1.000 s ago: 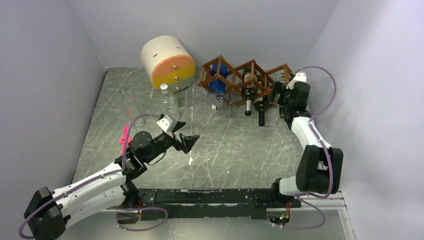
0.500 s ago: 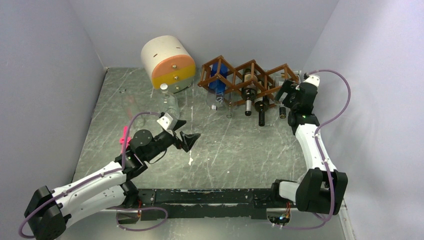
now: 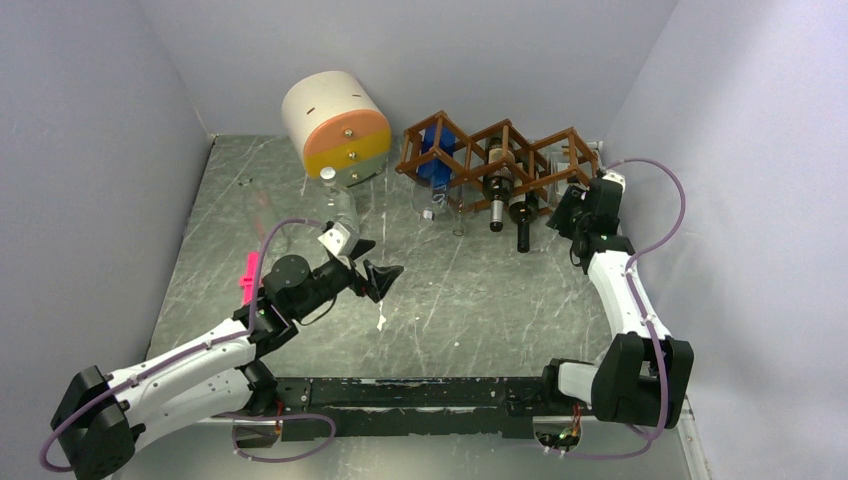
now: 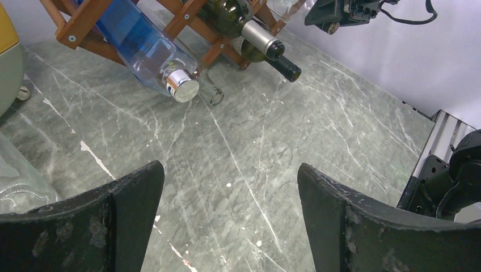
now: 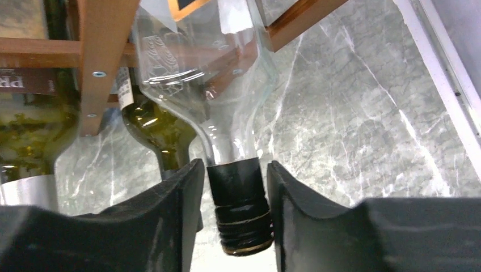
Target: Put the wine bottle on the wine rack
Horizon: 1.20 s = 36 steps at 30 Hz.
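The wine rack (image 3: 500,150), a reddish-brown lattice of diamond cells, stands at the back right of the table. A clear wine bottle (image 5: 204,62) lies in its right-hand cell, with the black screw cap (image 5: 238,192) pointing out toward me. My right gripper (image 5: 232,170) (image 3: 562,208) has closed in on that cap, one finger on each side; the right finger touches the threads and only a sliver of gap shows on the left. My left gripper (image 4: 230,170) (image 3: 372,268) hangs wide open over bare table near the middle, holding nothing.
Two dark green bottles (image 3: 497,195) (image 3: 520,215) and a blue bottle (image 3: 435,165) lie in the rack's other cells, necks sticking out. A cream-and-orange drum unit (image 3: 337,125) stands back left, with a clear bottle (image 3: 340,205) in front of it. The right wall is close behind the right arm.
My right gripper lifted a little, came back down to the clear bottle's neck, and closed from wide open onto the cap. The left arm has barely moved.
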Available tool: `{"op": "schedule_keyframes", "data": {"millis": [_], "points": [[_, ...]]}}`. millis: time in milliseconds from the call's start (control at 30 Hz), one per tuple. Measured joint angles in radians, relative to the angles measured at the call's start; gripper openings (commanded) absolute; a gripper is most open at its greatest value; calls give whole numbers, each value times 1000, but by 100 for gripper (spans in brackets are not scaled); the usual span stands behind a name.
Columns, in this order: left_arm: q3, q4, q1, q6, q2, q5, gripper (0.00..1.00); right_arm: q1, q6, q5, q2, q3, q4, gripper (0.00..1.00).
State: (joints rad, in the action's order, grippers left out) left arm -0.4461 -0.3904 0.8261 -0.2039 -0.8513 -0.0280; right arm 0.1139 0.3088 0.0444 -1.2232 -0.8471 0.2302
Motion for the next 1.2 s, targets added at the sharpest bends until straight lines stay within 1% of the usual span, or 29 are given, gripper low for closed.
{"op": "schedule_keyframes", "data": {"millis": [167,233,300,367,467,533,733,833,900,1100,1200], "points": [[-1,9,0,0,0,-1,91,3,-23,-20,-46,-11,-8,18],[-1,15,0,0,2,-1,91,1,-18,-35,-61,-23,-21,11],[-2,21,0,0,1,-1,91,3,-11,-43,-77,-30,-35,6],[-3,23,0,0,1,-1,91,4,-5,-50,-85,-36,-43,3],[-7,27,0,1,1,-2,91,11,8,-76,-89,-38,-43,0],[-10,32,0,1,1,-2,91,21,16,-106,-91,-38,-46,0],[-19,37,0,1,2,-2,91,98,71,-272,-101,-29,-74,0],[-19,37,0,1,2,-2,91,128,96,-338,-98,-15,-93,3],[-19,37,0,1,1,-1,91,141,123,-374,-87,6,-112,9],[-19,37,0,1,1,-2,91,169,229,-452,-68,60,-168,40],[-19,37,0,1,3,-1,91,180,283,-478,-66,77,-192,46]]}}
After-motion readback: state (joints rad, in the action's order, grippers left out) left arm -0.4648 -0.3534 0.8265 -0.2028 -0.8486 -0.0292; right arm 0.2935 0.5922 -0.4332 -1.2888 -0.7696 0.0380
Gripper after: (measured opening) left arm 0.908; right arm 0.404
